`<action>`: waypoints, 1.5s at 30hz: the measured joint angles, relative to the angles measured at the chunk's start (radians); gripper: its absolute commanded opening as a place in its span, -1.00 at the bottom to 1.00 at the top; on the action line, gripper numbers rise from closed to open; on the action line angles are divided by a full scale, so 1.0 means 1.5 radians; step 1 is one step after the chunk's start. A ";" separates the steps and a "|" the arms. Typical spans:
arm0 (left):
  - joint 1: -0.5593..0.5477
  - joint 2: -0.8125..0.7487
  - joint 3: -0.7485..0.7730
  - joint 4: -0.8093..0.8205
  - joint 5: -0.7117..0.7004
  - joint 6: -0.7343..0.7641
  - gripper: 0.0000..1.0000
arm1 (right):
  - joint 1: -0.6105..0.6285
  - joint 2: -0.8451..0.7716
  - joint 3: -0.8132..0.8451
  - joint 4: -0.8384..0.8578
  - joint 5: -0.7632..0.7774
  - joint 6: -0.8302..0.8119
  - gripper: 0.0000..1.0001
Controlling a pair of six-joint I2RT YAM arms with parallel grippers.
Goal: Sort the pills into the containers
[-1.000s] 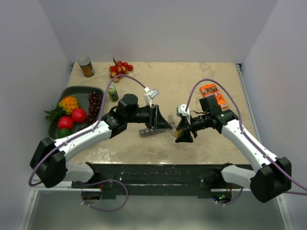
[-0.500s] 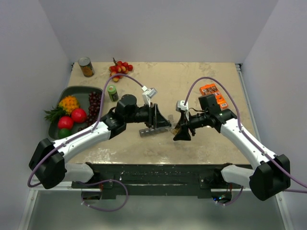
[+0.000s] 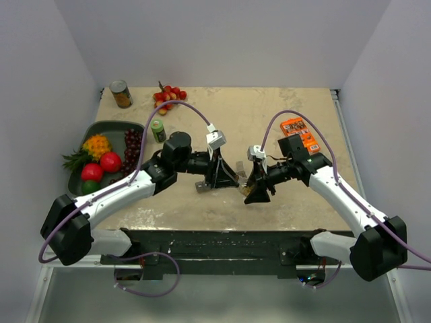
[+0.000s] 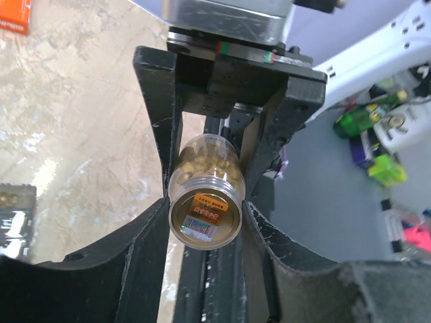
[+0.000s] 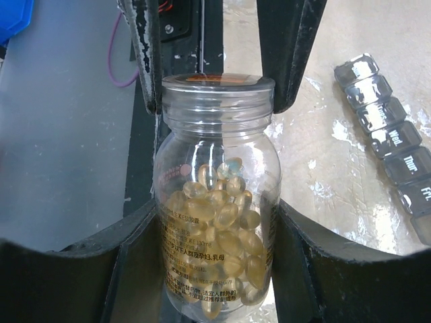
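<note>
A small clear bottle [image 5: 215, 222] full of yellowish-tan pills is held between both grippers above the table. My right gripper [image 5: 214, 232] is shut on the bottle's body. My left gripper [image 4: 205, 225] is shut on its capped end [image 4: 205, 215], which carries an orange label. In the top view the two grippers, left [image 3: 227, 177] and right [image 3: 253, 190], meet nose to nose near the table's middle front. The dark-grey strip of lidded compartments [image 5: 394, 145] lies on the table beside the bottle. In the top view the strip [image 3: 202, 186] is partly hidden under my left gripper.
An orange flat packet [image 3: 300, 133] lies at the right behind my right arm. A green drink can, a dark fruit tray [image 3: 108, 126], a tin can [image 3: 121, 94] and red-yellow berries [image 3: 168, 97] stand at the left and back.
My left wrist has rolled and its gripper is still shut on the bottle's capped end. My right gripper with the bottle has shifted slightly toward the table's front.
</note>
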State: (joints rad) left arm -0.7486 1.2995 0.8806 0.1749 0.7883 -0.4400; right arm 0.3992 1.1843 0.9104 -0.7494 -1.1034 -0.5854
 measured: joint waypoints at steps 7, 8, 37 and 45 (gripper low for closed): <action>0.000 0.006 0.026 -0.044 0.016 0.111 -0.11 | -0.001 0.000 0.001 -0.002 -0.005 -0.022 -1.00; 0.000 0.007 0.026 -0.046 0.015 0.116 -0.07 | -0.001 0.000 0.001 -0.003 -0.004 -0.024 -1.00; 0.051 -0.058 -0.083 -0.132 -0.035 0.167 0.99 | -0.006 -0.010 0.018 -0.009 -0.027 -0.065 -1.00; 0.054 -0.249 -0.125 -0.051 -0.094 0.048 0.99 | -0.006 -0.016 0.018 -0.004 0.011 -0.065 -1.00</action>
State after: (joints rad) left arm -0.6670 0.9253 0.6930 0.0978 0.6468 -0.3687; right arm 0.3904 1.1599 0.9375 -0.7551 -1.0863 -0.6834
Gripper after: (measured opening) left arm 0.992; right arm 0.556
